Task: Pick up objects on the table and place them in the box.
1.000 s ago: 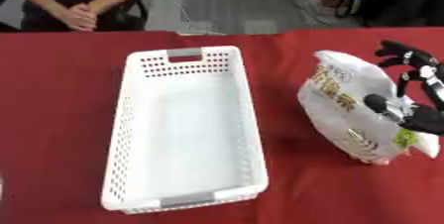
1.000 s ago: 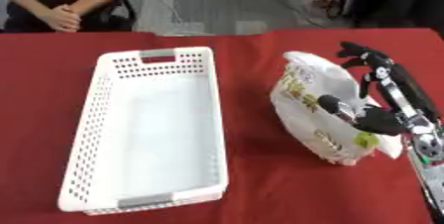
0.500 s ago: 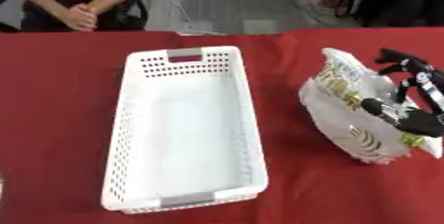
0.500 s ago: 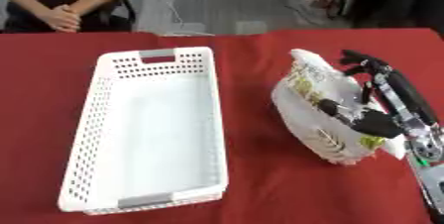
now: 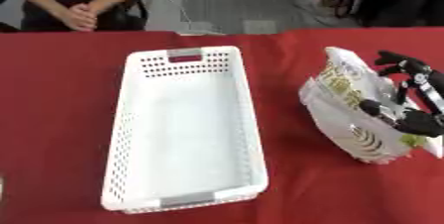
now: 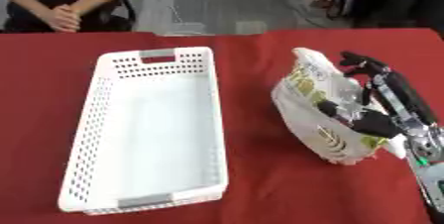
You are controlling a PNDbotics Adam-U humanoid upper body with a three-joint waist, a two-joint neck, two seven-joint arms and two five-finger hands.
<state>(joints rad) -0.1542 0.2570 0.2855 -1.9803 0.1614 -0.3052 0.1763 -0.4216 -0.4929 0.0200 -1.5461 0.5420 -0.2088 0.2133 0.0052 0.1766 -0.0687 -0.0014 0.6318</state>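
A white snack bag with yellow print point(image 6: 316, 114) stands tilted on edge on the red table, to the right of the white perforated box point(image 5: 185, 129). My right hand point(image 6: 373, 106) is open around the bag's right side, thumb across its front and fingers over its far top edge. The box holds nothing that I can see. My left hand shows in neither view.
The red tablecloth point(image 5: 61, 99) covers the whole table. A person sits beyond the far edge at the upper left with clasped hands point(image 5: 76, 17). A grey floor and dark furniture lie behind the table.
My right hand has moved slightly down, the bag staying in about the same place. The box has not moved.
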